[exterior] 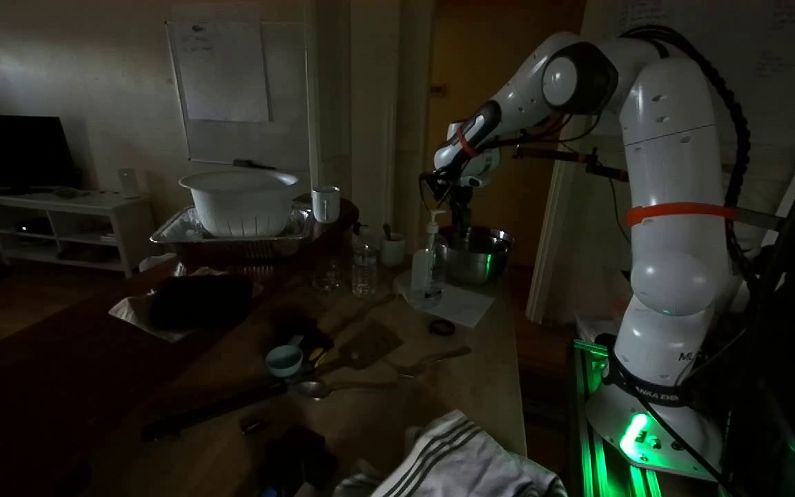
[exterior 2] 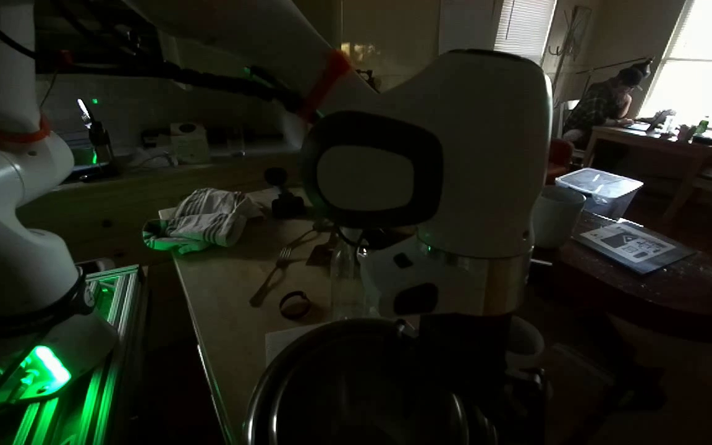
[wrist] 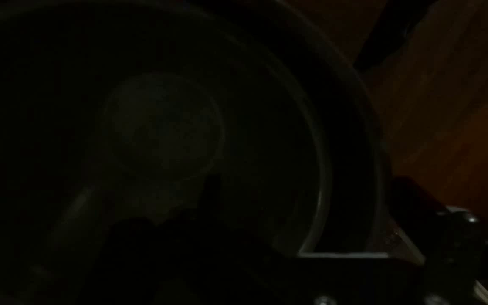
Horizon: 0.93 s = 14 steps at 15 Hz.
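Pincer jaws spread wide, unclenched, pointing down at rim of metal bowl, right of centre in an exterior view. Bowl fills wrist view's upper left; rim contact too dark to tell.

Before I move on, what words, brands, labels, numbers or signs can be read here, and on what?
"ANKA EM": black collar low on the robot arm; other letters unclear.
"M": white link above the collar; the rest unclear.
Too small or blurred: hanging paper, pale surface behind the arm, printed sheet, pump bottle.
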### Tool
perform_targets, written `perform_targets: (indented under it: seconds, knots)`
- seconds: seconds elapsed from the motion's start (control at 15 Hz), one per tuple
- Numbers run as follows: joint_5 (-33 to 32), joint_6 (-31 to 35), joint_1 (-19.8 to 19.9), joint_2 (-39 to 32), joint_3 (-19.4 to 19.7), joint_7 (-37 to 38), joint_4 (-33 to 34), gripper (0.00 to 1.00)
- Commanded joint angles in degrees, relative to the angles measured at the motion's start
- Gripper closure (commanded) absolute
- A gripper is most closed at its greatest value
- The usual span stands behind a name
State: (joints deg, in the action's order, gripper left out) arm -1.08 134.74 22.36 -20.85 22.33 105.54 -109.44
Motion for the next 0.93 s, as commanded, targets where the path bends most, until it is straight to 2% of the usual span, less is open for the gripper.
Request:
perform_targets:
  seconds: [0.0, 0.6, 0.87]
  knots:
    - [1.3, 3.2, -1.4, 1.2, 1.2, 1.5, -3.5, 0.0]
    - [1.6, 12.9, -2.2, 9.1, 2.6, 3.6, -11.7, 0.0]
    - [0.9, 12.3, -2.3, 11.0, 2.6, 3.5, -13.7, 0.0]
